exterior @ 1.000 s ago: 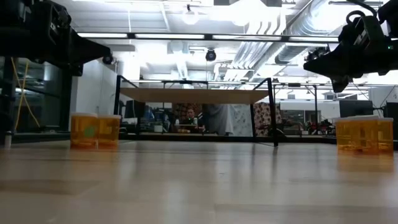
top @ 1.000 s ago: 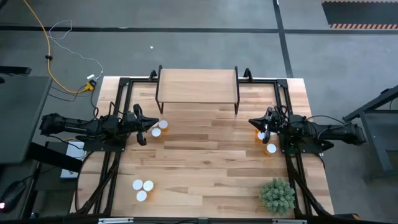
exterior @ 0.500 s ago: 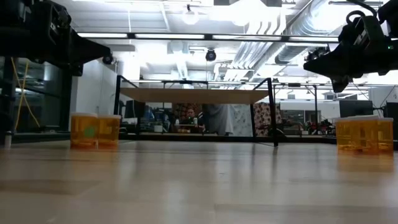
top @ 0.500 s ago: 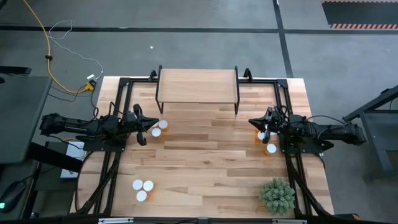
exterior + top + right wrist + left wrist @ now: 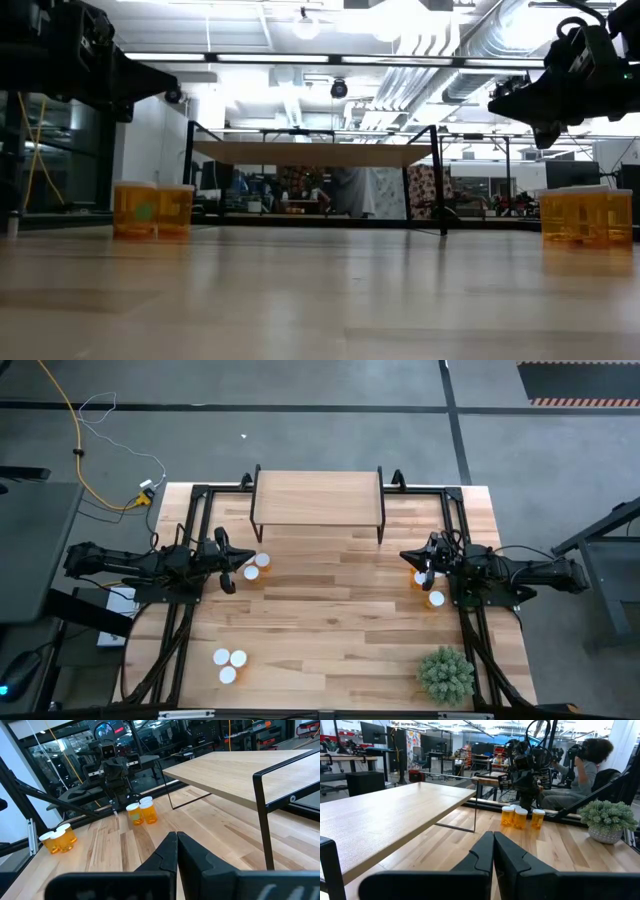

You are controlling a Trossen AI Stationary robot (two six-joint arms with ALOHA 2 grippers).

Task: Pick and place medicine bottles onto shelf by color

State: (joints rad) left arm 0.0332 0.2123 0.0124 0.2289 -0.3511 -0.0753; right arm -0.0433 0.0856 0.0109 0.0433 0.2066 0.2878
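Pincers both closed and empty, left pincer [image 5: 232, 568] and right pincer [image 5: 418, 565] flanking low light-wood shelf [image 5: 316, 498], small amber white-capped medicine bottles [image 5: 256, 566] on plank tabletop [image 5: 330, 630] beside each.

Smooth pale wood planks form the tabletop [image 5: 330, 610]; the shelf [image 5: 317, 499] pairs matt wood with thin black metal legs.

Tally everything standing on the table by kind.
Medicine bottles: 10, in two clusters of 3 and one of 4; a few are partly hidden, so this is a best count.
Shelf: 1
Plant: 1
Total: 12
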